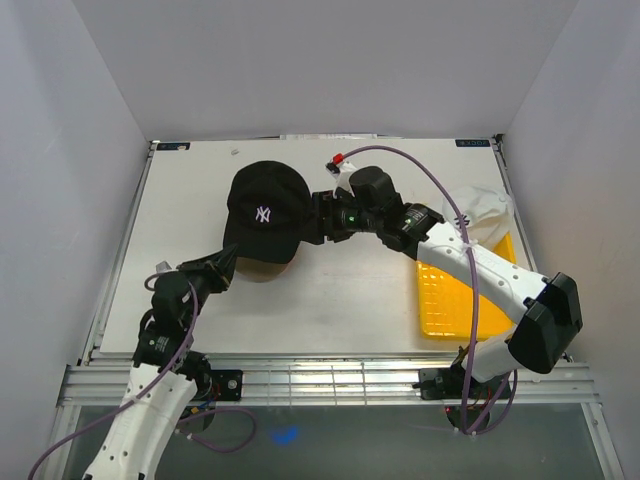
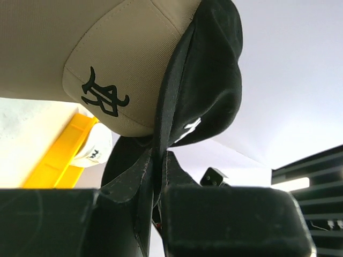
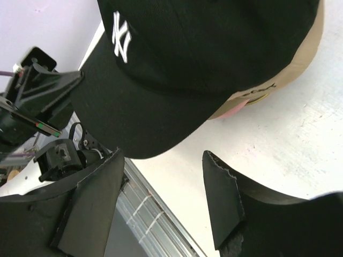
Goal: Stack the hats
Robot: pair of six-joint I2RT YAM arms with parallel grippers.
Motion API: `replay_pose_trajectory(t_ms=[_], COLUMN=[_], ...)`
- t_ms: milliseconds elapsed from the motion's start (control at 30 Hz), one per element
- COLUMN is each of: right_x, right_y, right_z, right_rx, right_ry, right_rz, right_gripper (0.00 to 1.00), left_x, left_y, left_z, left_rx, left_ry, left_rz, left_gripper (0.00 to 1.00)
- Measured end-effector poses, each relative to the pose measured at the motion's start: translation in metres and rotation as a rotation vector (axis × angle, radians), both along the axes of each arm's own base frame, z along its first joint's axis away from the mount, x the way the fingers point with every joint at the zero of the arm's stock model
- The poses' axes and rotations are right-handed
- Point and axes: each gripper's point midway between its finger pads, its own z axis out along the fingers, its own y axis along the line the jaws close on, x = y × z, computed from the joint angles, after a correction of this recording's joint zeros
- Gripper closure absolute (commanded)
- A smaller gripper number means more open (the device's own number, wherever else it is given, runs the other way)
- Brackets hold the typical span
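Observation:
The black cap (image 1: 265, 210) with a white NY mark lies over the tan cap (image 1: 265, 272) at the table's middle left. My left gripper (image 1: 226, 262) is shut on the black cap's brim; in the left wrist view the brim (image 2: 161, 139) runs edge-on between my fingers (image 2: 134, 182), beside the tan cap (image 2: 107, 48). My right gripper (image 1: 312, 222) is open and empty just right of the black cap (image 3: 203, 59). A strip of the pink cap (image 3: 241, 108) shows under the tan cap (image 3: 300, 59). The white cap (image 1: 482, 213) lies at the right.
The yellow mesh tray (image 1: 455, 295) lies at the right edge under the white cap; it also shows in the left wrist view (image 2: 53, 160). White walls enclose the table on three sides. An aluminium rail (image 1: 330, 380) runs along the near edge.

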Motion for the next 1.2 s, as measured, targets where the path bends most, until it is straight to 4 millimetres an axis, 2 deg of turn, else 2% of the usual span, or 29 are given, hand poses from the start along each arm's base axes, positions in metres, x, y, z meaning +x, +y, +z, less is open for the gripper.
replay_pose_trajectory(t_ms=[533, 1200], right_x=[-0.015, -0.013], right_y=[0.004, 0.009], right_z=[-0.038, -0.034], right_rx=[0.021, 0.05], right_ry=[0.068, 0.063], right_rz=[0.055, 0.055], right_gripper=[0.32, 0.32], left_x=[0.008, 0.013], left_y=[0.002, 0.012], left_z=[-0.024, -0.054], left_rx=[0.17, 0.391], left_ry=[0.144, 0.294], left_rz=[-0.008, -0.025], left_gripper=[1.0, 1.0])
